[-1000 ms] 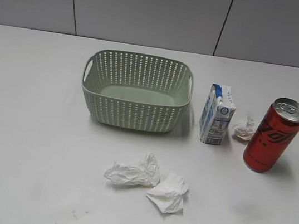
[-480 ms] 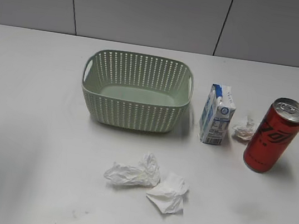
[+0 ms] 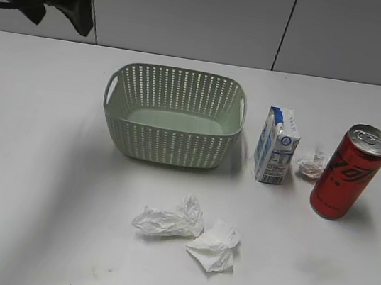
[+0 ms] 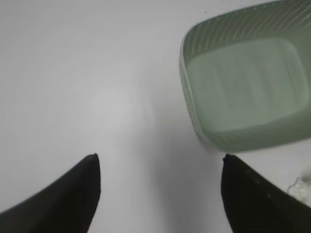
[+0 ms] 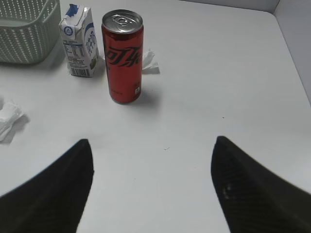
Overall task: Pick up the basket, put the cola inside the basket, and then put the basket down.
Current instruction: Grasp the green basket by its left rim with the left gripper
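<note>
Both grippers are spread apart and hold nothing: left gripper hovers beside the empty basket, right gripper hangs before the upright cola on the table.

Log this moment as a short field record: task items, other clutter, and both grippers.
basket: basket upright on the table, nothing inside, not held
cola: cola standing upright on the right, outside the basket, untouched
carton: milk carton standing between basket and cola
paper: two crumpled tissues in front of the basket; a smaller wad between carton and cola
left gripper: left gripper open, holding nothing, over bare table beside the basket
right gripper: right gripper open, holding nothing, short of the cola
task progress: basket not yet picked up
</note>
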Action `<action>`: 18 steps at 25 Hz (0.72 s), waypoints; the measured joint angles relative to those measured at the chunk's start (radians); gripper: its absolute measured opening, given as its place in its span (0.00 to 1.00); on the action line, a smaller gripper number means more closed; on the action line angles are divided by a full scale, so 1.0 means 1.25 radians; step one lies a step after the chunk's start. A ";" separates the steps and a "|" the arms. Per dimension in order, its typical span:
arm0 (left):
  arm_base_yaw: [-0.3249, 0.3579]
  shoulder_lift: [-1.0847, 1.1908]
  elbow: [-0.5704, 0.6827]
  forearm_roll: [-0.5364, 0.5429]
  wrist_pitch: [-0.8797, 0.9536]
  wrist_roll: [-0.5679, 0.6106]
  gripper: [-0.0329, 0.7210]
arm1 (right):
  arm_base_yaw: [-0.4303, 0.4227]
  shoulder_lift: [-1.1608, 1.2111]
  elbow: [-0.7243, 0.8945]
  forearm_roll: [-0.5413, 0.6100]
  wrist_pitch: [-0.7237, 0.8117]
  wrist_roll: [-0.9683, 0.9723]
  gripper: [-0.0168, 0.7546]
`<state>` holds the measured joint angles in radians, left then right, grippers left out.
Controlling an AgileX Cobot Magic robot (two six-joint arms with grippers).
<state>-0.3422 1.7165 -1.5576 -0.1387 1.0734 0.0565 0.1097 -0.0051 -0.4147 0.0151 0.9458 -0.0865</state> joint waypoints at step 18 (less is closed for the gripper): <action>-0.020 0.334 -0.157 -0.042 -0.043 -0.040 0.82 | 0.000 0.000 0.000 0.000 0.000 0.000 0.78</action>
<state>-0.3676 2.1334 -1.7541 -0.1918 1.0192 0.0070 0.1097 -0.0051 -0.4147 0.0151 0.9458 -0.0860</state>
